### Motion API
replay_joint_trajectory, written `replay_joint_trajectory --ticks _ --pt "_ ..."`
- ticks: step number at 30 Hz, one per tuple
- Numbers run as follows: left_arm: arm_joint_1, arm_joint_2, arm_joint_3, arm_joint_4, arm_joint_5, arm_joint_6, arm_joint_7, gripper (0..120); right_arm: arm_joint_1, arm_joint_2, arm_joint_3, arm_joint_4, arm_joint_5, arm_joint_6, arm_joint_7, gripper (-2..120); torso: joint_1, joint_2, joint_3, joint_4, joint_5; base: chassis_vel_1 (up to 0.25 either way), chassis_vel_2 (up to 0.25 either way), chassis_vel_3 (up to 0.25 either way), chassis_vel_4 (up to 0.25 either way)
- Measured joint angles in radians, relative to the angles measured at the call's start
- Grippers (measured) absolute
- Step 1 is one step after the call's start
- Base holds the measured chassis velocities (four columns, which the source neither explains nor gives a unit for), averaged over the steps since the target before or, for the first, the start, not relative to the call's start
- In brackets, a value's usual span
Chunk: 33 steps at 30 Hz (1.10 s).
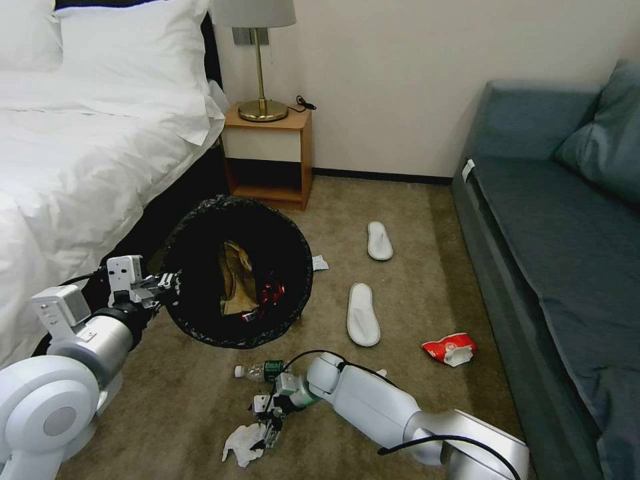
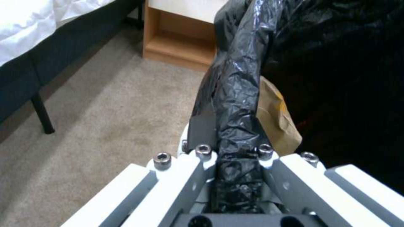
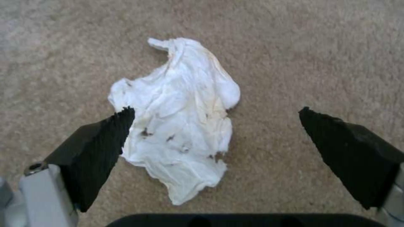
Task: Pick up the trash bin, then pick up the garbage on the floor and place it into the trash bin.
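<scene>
**Trash bin gripped at its rim, tissue framed between open pads**

Trash bin [image 1: 237,280] is what we are holding up with our left gripper [image 1: 160,283], whose fingers are pinching the bag-covered rim [image 2: 238,126]. Our left wrist view is showing that pinch close up: the crinkled black plastic is running straight between the white fingers [image 2: 185,176], with a brown paper bag [image 2: 276,123] lying just inside the wall. From our head view we are seeing the bin tilted toward us beside the bed [image 1: 73,153], its dark inside holding the paper bag and a red wrapper [image 1: 270,293].

Our right gripper [image 1: 270,427] is hanging low over the carpet [image 1: 413,280], its black pads [image 3: 97,148] spread wide apart. The right wrist view is giving us what the head view is only hinting at: a crumpled white tissue [image 3: 179,119] with small dark specks, lying flat, one pad just at its edge and the other well apart from it.

Farther out, we are seeing a clear bottle [image 1: 260,370] near the right wrist, two white slippers [image 1: 363,313], and a red snack packet [image 1: 450,348] near the sofa [image 1: 553,220].
</scene>
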Motion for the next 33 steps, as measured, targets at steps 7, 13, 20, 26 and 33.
replay_joint_trajectory --ticks 7,13,20,26,33 --pt "-0.001 -0.001 0.001 -0.002 0.001 0.000 -0.002 3 0.005 0.023 0.014 -0.050 -0.009 0.012 0.007 100 0.000 0.000 0.000 -0.0001 0.0000 0.000 0.000 0.000 0.000" --pt "0.001 0.002 0.003 -0.007 -0.001 0.000 -0.004 3 0.008 0.035 0.019 -0.089 -0.019 0.036 0.007 100 0.000 0.000 0.000 0.0000 0.0000 0.000 0.000 0.000 0.000" --pt "0.000 0.002 0.006 -0.010 -0.003 0.000 -0.007 3 0.014 0.035 0.029 -0.128 -0.019 0.066 0.010 100 0.000 0.000 0.000 0.0000 0.0001 0.000 0.000 0.000 0.000" --pt "0.007 -0.003 0.008 -0.015 -0.001 0.000 -0.009 3 0.018 0.034 0.035 -0.146 -0.024 0.082 0.010 100 0.000 0.000 0.000 -0.0001 0.0001 0.000 0.000 0.000 0.000" --pt "0.017 -0.013 0.012 -0.023 0.007 0.000 -0.009 3 0.023 0.034 0.041 -0.155 -0.030 0.084 0.009 100 0.000 0.000 0.000 0.0000 0.0001 0.000 0.000 0.000 0.000"
